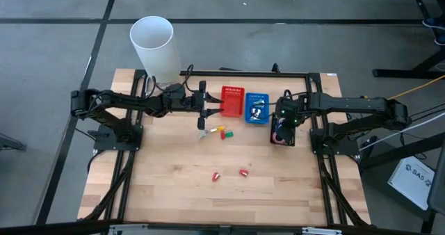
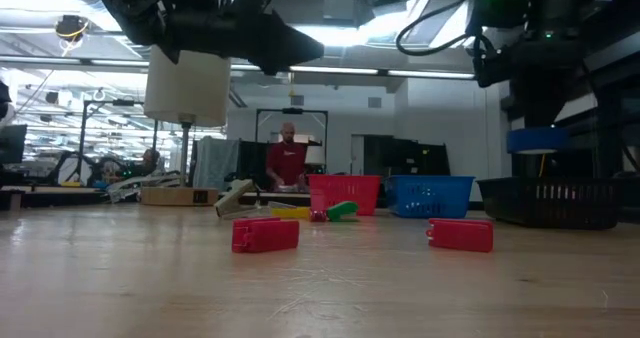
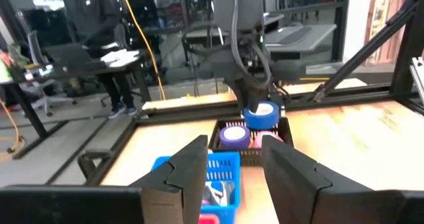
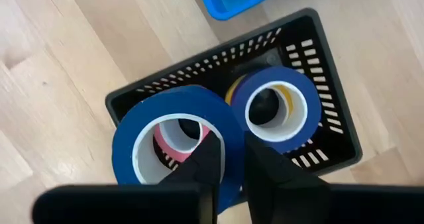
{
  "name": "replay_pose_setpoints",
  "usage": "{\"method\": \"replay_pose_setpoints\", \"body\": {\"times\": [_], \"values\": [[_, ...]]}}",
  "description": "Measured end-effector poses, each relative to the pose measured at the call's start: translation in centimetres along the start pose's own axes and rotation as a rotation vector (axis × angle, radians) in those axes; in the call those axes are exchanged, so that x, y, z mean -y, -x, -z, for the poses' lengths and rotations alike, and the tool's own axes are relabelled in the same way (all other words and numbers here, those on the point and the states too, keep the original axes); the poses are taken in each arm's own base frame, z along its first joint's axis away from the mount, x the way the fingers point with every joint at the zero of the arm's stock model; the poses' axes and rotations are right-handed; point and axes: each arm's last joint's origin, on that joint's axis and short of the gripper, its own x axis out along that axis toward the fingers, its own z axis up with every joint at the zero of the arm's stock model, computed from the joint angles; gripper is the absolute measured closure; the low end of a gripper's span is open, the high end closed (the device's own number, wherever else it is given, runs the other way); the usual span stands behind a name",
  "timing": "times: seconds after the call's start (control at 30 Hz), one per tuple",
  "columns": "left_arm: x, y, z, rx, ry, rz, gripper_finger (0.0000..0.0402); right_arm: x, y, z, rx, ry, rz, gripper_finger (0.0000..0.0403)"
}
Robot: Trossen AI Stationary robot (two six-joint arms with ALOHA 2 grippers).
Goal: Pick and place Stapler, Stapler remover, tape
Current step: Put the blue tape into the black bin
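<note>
**A:** ok scanning from the left, what's sitting there?

**B:** Far left of the wooden surface (image 1: pixel 167 186) there's a white cylinder (image 1: pixel 154 44) standing up. The left gripper (image 1: pixel 204 104) is hovering just right of it, up off the boards, with its fingers (image 3: pixel 189 174) standing partly apart and nothing between them.

**A:** and under it?

**B:** A few small coloured pieces (image 1: pixel 217 131) are lying just near-side of that gripper, yellow, green and red ones, plus something pale I can't identify. Nearer the front edge two small red blocks (image 1: pixel 229 174) are lying apart from each other.

**A:** baskets?

**B:** Red basket (image 1: pixel 232 101) is sitting right next to the left gripper, then a blue basket (image 1: pixel 256 108) touching or almost touching it on the right. Something dark and light is lying in the blue one, can't tell what.

**A:** where's the tape then?

**B:** Further right, a black basket (image 4: pixel 331 128) is sitting just past the blue one. The right gripper (image 4: pixel 228 159) is hanging above it, pinching the wall of a blue tape roll (image 4: pixel 172 141) with its fingers nearly together, one inside the ring and one outside. The roll is up over the basket's left side. Another blue/purple roll (image 4: pixel 275 108) is lying inside the basket, and a bit of pink tape (image 4: pixel 165 139) is showing through the held roll's hole.

**A:** anyone around?

**B:** A person (image 2: pixel 287 158) is sitting in the room behind.
</note>
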Motion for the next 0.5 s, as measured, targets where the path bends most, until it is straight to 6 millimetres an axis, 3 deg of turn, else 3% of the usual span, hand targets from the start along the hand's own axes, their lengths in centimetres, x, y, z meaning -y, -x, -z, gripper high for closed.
{"method": "replay_pose_setpoints", "body": {"times": [0.5], "values": [[0.08,0.02,0.56,-0.057,0.039,0.008,0.0262,0.09,0.00,0.25,-0.028,-0.046,0.008,0.0296]]}}
